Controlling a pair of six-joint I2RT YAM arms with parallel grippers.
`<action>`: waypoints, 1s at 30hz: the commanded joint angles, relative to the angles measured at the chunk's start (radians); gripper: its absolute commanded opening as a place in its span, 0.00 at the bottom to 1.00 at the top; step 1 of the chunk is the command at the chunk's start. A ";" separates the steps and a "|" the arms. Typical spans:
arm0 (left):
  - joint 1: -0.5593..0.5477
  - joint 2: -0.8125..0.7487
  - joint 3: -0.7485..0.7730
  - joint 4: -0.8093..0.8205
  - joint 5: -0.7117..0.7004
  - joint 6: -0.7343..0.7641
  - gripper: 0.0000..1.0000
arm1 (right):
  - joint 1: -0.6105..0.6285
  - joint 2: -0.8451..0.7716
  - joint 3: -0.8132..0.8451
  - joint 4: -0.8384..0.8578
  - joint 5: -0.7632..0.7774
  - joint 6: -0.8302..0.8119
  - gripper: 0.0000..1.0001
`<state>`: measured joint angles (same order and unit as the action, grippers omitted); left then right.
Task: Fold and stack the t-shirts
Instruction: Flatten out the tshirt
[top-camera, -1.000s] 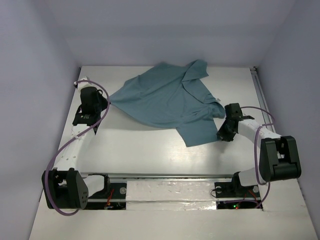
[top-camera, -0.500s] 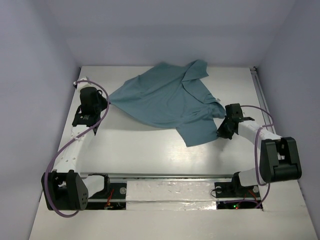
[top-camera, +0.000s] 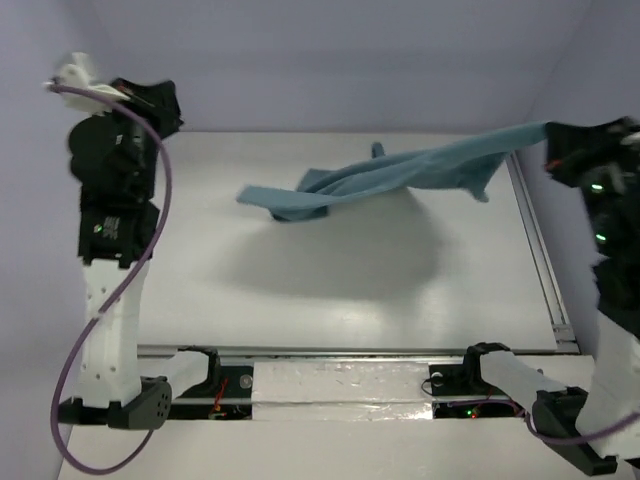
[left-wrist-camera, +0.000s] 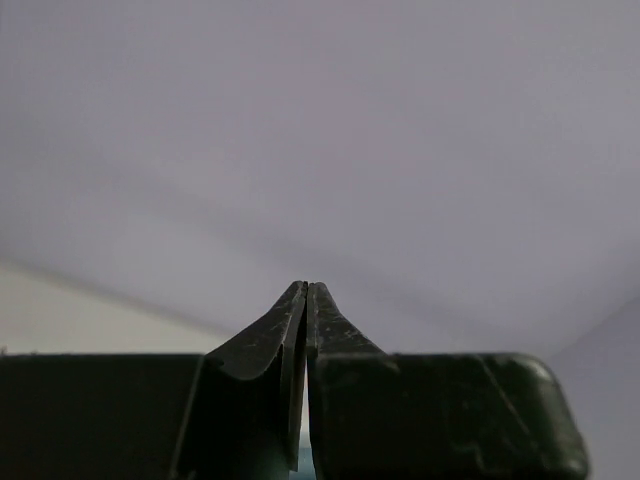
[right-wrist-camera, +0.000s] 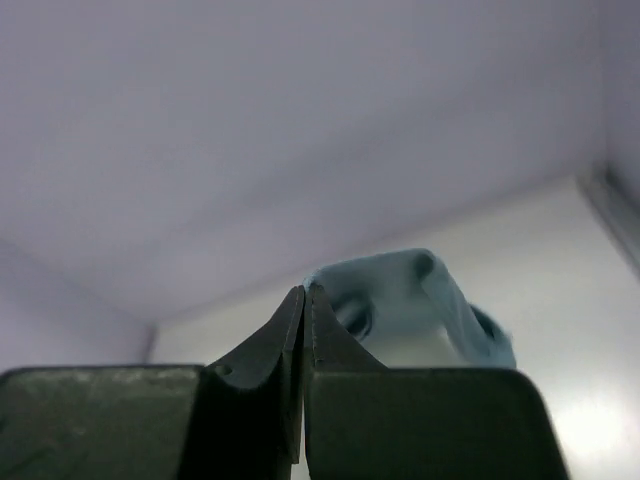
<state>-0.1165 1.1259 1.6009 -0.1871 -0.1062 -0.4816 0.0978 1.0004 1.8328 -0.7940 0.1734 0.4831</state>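
The teal t-shirt (top-camera: 400, 175) hangs in the air above the table, stretched from the upper right down to a loose left end (top-camera: 250, 195), with its shadow on the table below. My right gripper (top-camera: 553, 140) is raised high at the right and is shut on the shirt's right end. In the right wrist view the cloth (right-wrist-camera: 420, 300) bunches just past the closed gripper (right-wrist-camera: 304, 292). My left gripper (top-camera: 168, 108) is raised high at the far left, apart from the shirt. In the left wrist view it (left-wrist-camera: 306, 288) is shut and faces the bare wall.
The white table (top-camera: 330, 300) has a metal rail (top-camera: 535, 240) along its right edge. Lavender walls close in at the back and on both sides. The arm bases and a foil-covered bar (top-camera: 340, 385) run along the near edge.
Both arms have risen from the table. The right gripper has pulled the shirt up and to the right. The shirt's left end no longer sits at the left gripper.
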 joint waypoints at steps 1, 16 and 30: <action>0.001 -0.070 0.167 -0.012 0.013 -0.002 0.00 | -0.001 0.030 0.342 -0.105 0.071 -0.089 0.00; -0.529 -0.025 -0.332 0.113 0.134 -0.146 0.00 | -0.001 0.115 0.195 0.068 -0.023 -0.080 0.00; -0.962 0.676 -0.242 0.224 0.326 -0.037 0.55 | -0.001 0.340 0.310 0.095 -0.109 -0.087 0.00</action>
<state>-1.0672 1.8175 1.3041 -0.0372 0.1623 -0.5694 0.0975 1.3594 2.0113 -0.8013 0.0776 0.4141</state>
